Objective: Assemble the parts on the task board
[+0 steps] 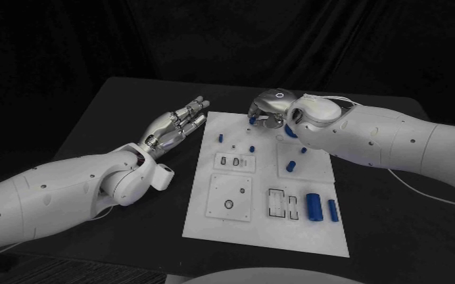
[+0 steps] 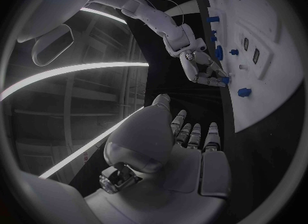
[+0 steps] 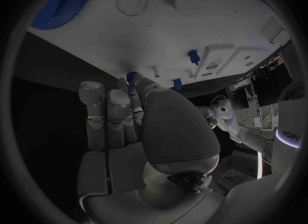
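The task board sits flat in the middle of the black table, a white plate with small blue parts dotted over it. In the head view, two blue cylinders lie side by side near the board's near right corner, and a few blue pegs stand toward its far side. The left hand hovers just off the board's left edge, palm tilted down, fingers straight, holding nothing. The right hand is curled over the board's far edge, pinching a small blue part.

Left wrist view: the left hand is flat and empty, and the right hand meets the board at its edge.

Right wrist view: the right hand has its fingertips at a blue part by the board's edge, with a blue gear further in.
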`<move>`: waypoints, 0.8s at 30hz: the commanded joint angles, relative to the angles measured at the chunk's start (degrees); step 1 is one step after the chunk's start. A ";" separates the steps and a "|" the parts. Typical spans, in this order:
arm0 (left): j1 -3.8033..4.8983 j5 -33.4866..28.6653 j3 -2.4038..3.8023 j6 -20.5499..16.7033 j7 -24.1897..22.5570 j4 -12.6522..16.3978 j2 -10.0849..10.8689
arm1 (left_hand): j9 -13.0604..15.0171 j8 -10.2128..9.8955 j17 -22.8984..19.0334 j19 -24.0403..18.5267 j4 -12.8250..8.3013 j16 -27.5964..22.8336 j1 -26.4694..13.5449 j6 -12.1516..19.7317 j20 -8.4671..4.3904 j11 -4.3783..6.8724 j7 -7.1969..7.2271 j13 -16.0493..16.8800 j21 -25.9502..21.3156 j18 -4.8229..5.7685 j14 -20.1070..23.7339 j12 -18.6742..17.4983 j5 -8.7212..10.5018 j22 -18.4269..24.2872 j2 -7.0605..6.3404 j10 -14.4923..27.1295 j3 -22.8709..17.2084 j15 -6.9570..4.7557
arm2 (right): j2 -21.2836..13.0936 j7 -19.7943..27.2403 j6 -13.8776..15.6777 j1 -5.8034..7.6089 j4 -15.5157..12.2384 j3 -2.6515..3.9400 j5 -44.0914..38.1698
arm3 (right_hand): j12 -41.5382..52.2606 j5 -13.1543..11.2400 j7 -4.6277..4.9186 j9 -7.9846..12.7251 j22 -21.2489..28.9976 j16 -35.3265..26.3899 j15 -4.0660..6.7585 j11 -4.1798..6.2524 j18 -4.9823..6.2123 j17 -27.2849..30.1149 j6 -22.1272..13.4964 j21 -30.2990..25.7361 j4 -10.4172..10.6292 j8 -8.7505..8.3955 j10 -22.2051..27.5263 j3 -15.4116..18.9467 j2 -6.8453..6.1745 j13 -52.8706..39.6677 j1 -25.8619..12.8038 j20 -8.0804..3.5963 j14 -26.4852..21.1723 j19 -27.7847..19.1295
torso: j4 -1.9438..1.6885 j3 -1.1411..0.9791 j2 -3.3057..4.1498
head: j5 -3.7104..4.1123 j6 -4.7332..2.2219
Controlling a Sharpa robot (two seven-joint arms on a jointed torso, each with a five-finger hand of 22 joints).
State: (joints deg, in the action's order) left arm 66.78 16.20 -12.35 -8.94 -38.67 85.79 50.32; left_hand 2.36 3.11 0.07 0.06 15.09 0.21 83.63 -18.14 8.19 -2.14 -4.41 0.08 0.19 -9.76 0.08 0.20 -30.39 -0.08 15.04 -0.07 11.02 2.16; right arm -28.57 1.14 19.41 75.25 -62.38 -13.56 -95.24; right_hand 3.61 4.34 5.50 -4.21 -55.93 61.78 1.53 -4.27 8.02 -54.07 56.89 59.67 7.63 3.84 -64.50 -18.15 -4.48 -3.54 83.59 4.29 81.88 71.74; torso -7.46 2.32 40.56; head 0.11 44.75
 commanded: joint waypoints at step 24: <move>0.15 0.07 0.04 0.94 -2.39 0.73 1.30 | 0.10 0.58 -0.07 -0.06 -0.15 -0.21 0.66 -0.73 0.60 -0.64 -0.24 -0.08 -0.19 -0.18 -0.08 -0.20 -0.27 0.08 -0.17 0.07 -0.65 0.59 | -10.94 -3.10 5.72 2.65 -9.89 0.74 -0.17 | 3.10 2.32 -0.22 0.09 5.29 -8.95 -0.21 0.22 0.99 10.10 -14.64 -10.68 -1.44 0.67 5.44 6.76 2.45 -1.99 -0.53 0.87 -5.90 -5.11 | 0.12 -0.06 -0.11 | 0.53 -0.63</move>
State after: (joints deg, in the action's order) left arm 66.78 16.21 -12.36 -8.54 -38.68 86.31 51.60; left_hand 2.41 3.32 0.06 -0.08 15.09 0.21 83.80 -18.36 8.34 -2.35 -4.63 0.06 0.19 -9.76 -0.13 0.20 -30.39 -0.09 14.88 0.14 10.71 2.37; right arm -38.87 0.09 23.58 77.86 -71.30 -12.77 -95.24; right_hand 6.08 6.22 5.12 -3.96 -50.38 52.61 1.22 -4.16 8.03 -43.82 40.82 48.80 6.22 4.22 -57.27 -11.07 -2.44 -5.26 83.03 5.27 75.73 66.29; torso -7.35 2.31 40.46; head 0.46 44.30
